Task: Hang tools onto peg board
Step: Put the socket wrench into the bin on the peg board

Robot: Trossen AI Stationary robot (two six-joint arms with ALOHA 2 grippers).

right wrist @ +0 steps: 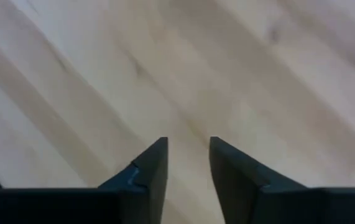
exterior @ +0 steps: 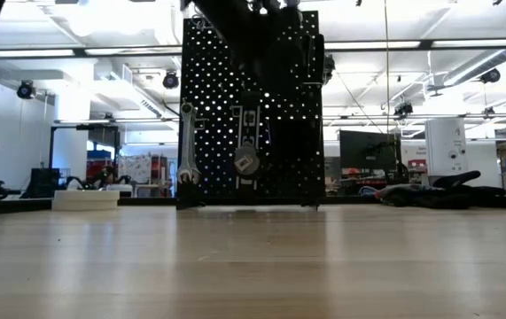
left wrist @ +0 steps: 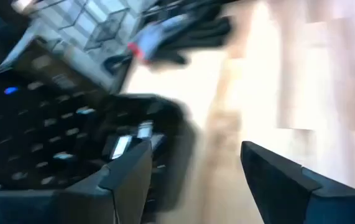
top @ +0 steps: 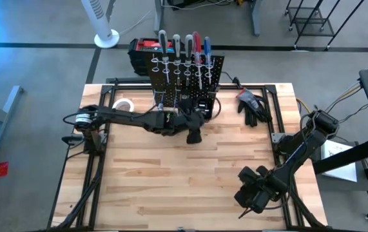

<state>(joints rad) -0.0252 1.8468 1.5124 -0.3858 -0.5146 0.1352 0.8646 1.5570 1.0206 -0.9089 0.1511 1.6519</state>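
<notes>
Board (top: 187, 71) upright at surface (top: 171, 187) far edge, screwdrivers (top: 184, 48) in top rings, wrenches (exterior: 187, 142) hung low on its face | left gripper (top: 194, 132) just before board foot, jaws apart, empty | right gripper (top: 251, 196) near front right corner, over bare wood, jaws slightly apart, empty | gloves (top: 251, 106) right of board

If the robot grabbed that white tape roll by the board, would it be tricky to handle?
Probably not. The white tape roll lies flat on the table, so it likely won't roll unless tipped on edge. It looks like a small hollow ring, so probably light, and a push might simply slide it.
</notes>
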